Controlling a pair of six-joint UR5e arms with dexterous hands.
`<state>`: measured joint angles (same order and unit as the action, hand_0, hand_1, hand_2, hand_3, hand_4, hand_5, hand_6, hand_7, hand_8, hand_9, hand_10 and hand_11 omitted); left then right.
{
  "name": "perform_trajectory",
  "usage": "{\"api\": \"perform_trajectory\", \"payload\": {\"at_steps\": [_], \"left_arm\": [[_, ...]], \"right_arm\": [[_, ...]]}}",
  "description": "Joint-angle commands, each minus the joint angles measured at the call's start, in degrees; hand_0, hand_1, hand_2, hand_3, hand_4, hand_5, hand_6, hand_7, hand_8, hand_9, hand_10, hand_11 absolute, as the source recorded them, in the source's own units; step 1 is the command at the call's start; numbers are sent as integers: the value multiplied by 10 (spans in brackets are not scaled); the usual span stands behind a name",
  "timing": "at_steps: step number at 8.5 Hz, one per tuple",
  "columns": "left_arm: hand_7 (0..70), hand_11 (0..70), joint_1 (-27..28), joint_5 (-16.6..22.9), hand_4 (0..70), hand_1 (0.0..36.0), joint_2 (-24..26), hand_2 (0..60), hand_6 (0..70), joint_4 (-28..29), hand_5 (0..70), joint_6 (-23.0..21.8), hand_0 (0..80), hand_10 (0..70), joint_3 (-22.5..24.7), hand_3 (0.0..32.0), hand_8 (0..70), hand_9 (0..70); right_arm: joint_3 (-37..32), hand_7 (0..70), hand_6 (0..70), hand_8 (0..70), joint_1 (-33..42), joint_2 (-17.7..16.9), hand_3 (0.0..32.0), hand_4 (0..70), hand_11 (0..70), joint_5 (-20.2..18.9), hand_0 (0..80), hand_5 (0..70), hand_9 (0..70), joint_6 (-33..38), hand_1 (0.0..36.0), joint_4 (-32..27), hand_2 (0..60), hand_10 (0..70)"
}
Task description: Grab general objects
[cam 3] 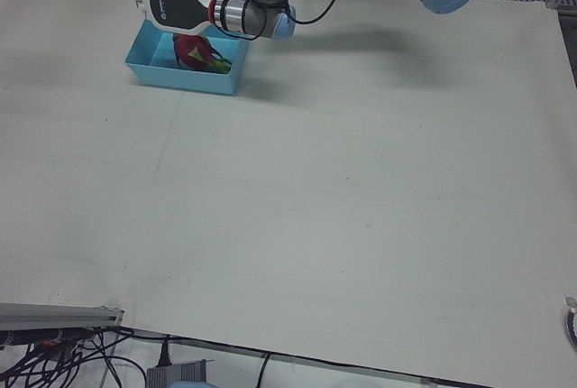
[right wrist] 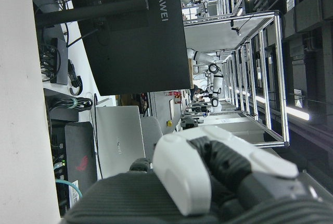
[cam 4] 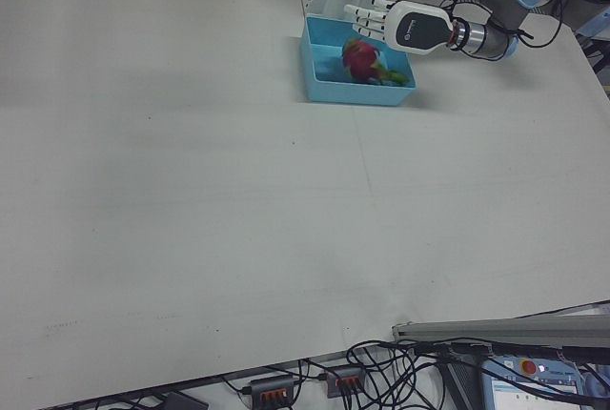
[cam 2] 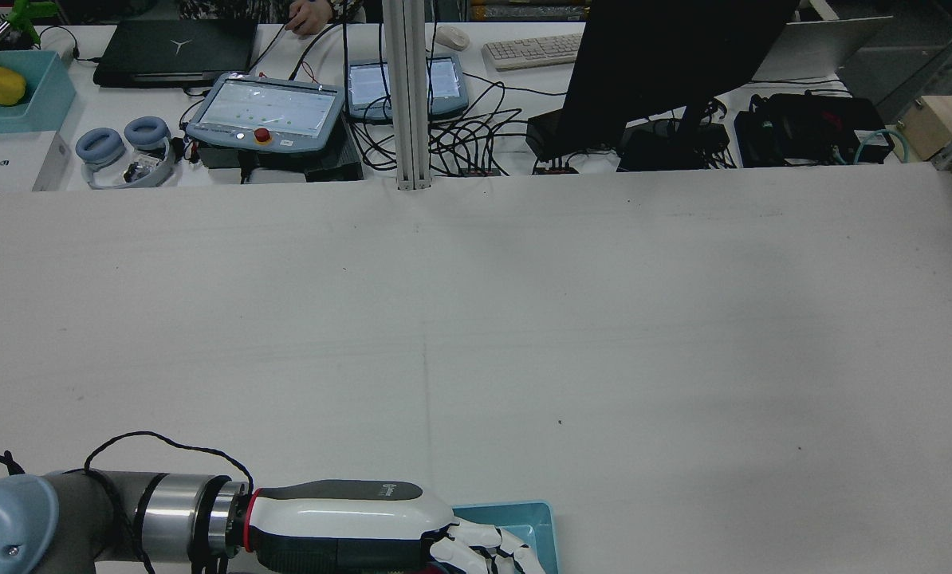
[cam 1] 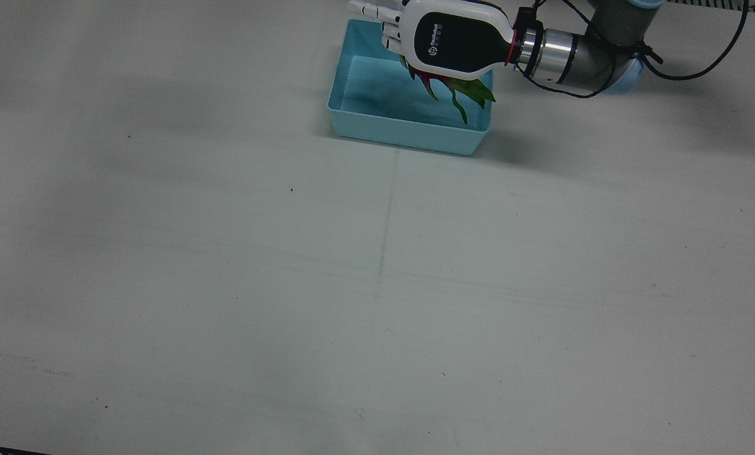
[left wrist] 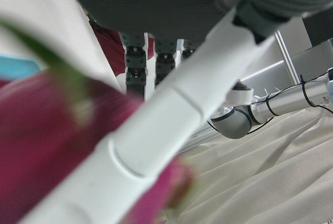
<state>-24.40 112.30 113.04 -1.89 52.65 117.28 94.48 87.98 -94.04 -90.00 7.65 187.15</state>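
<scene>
The left robot hand (cam 1: 441, 41) hovered over the blue bin (cam 1: 377, 126), fingers wrapped around the dragon fruit (cam 4: 360, 59).

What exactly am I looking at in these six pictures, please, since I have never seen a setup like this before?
This is a station with two robot arms, each ending in a many-fingered hand, steered remotely by a person. One picture looks almost straight down on the white table, one looks from behind the arms, two look from the operators' side, and two come from cameras on the hands themselves.

The only thing standing on the table is a light blue bin. The left hand reaches over it, and under its palm is a dragon fruit, pink-red with green leafy tips. In the left hand's own camera the fruit sits right against a white finger, so it seems to be grasped, though I cannot be sure. The right hand shows only in its own camera, with its fingers apparently curled on nothing.
</scene>
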Motion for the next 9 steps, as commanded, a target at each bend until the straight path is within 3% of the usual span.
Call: {"api": "perform_trajectory", "payload": {"at_steps": [1, 3, 4, 6, 8, 9], "left_arm": [[381, 0, -1, -1, 0, 360, -3, 600, 16, 6, 700, -6, 800, 0, 6, 0, 0, 62], [490, 0, -57, -6, 0, 360, -6, 600, 39, 20, 700, -37, 800, 0, 5, 0, 0, 84], [584, 1, -104, -8, 40, 360, -6, 600, 114, 19, 700, -53, 800, 0, -1, 0, 12, 102], [683, 41, -179, -20, 109, 360, -5, 600, 196, 15, 700, -80, 800, 0, -25, 0, 29, 122], [700, 14, -249, -20, 155, 360, -4, 600, 243, 28, 700, -93, 800, 0, -77, 0, 38, 133], [700, 80, -280, -22, 210, 360, -4, 600, 296, 52, 700, -110, 800, 16, -110, 0, 49, 152]], "right_arm": [[0, 0, 0, 0, 0, 0, 0, 0, 0, 0, 0, 0, 0, 0, 0, 0, 0, 0], [0, 0, 0, 0, 0, 0, 0, 0, 0, 0, 0, 0, 0, 0, 0, 0, 0, 0], [0, 0, 0, 0, 0, 0, 0, 0, 0, 0, 0, 0, 0, 0, 0, 1, 0, 0], [0, 0, 0, 0, 0, 0, 0, 0, 0, 0, 0, 0, 0, 0, 0, 1, 0, 0], [0, 0, 0, 0, 0, 0, 0, 0, 0, 0, 0, 0, 0, 0, 0, 0, 0, 0], [0, 0, 0, 0, 0, 0, 0, 0, 0, 0, 0, 0, 0, 0, 0, 1, 0, 0]]}}
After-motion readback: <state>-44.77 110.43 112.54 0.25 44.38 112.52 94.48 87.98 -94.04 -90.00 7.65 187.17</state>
